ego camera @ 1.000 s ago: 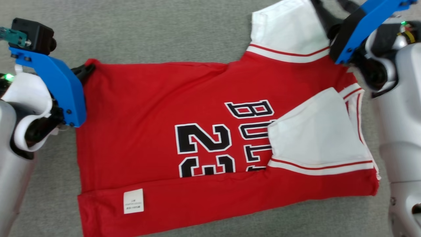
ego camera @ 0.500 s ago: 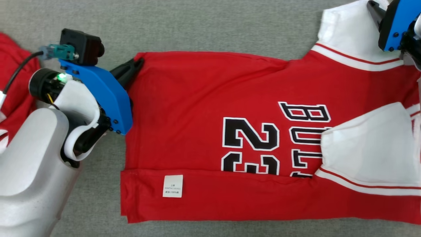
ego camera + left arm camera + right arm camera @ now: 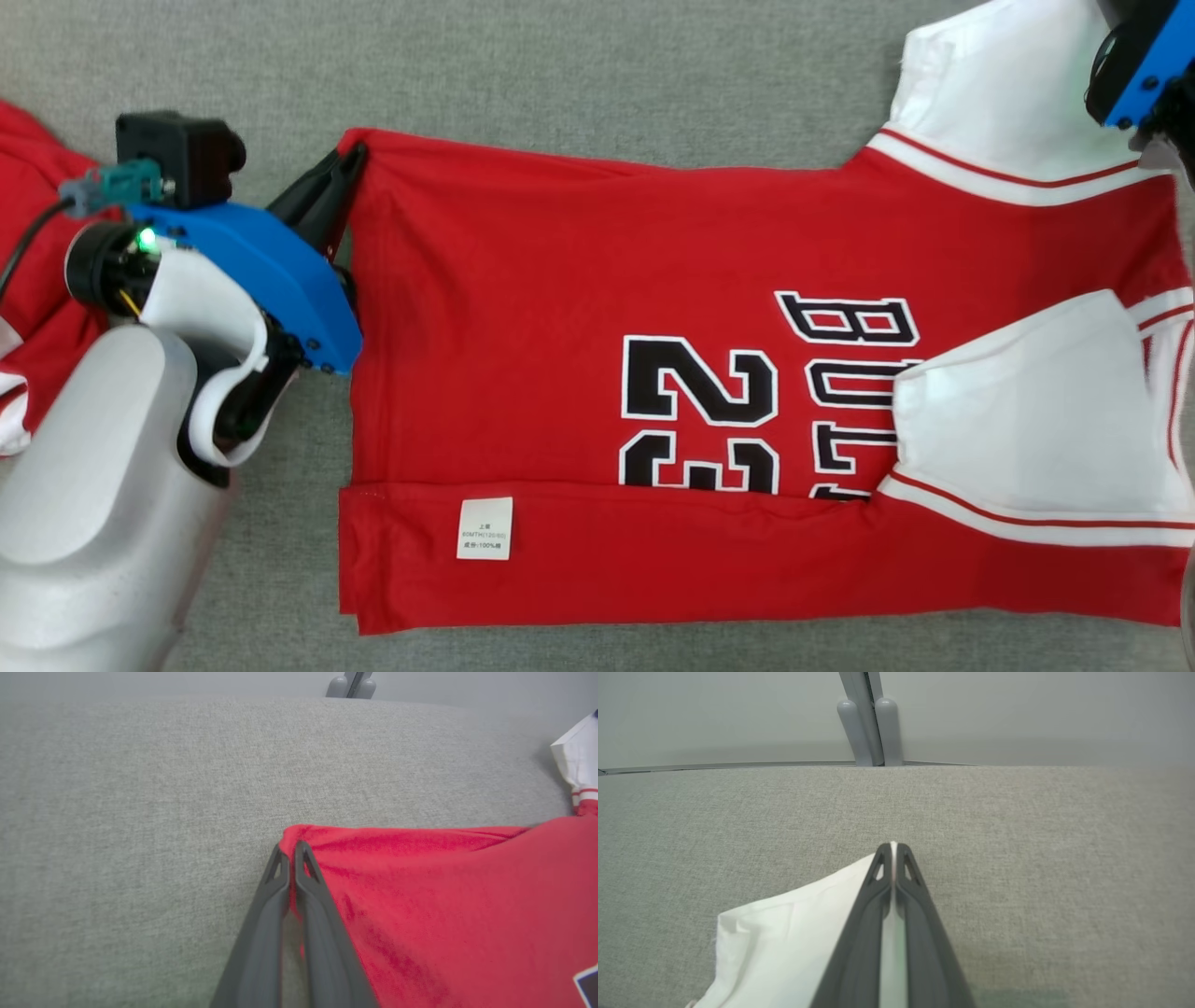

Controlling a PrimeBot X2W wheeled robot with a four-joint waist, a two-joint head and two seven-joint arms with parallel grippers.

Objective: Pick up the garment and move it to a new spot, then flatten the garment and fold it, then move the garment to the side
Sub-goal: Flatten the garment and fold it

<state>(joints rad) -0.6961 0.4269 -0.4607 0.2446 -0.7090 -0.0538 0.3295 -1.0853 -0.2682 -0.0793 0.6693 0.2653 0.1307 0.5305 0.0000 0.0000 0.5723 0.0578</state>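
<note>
on grey surface point(image 3: 560, 75): left pincer point(image 3: 292, 848) clamps garment point(image 3: 560, 280) corner, right pincer point(image 3: 893, 847) clamps sleeve point(image 3: 784, 933).

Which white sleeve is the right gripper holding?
The far sleeve, spread on the grey cloth; the other sleeve lies folded over the black lettering.

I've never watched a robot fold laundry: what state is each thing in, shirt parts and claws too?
jersey, spread flat, print up.
near edge, folded over the front, label showing.
near sleeve, folded in over the print.
far sleeve, spread out.
left gripper, shut on the jersey's far hem corner.
right gripper, shut on the far sleeve's edge.
</note>
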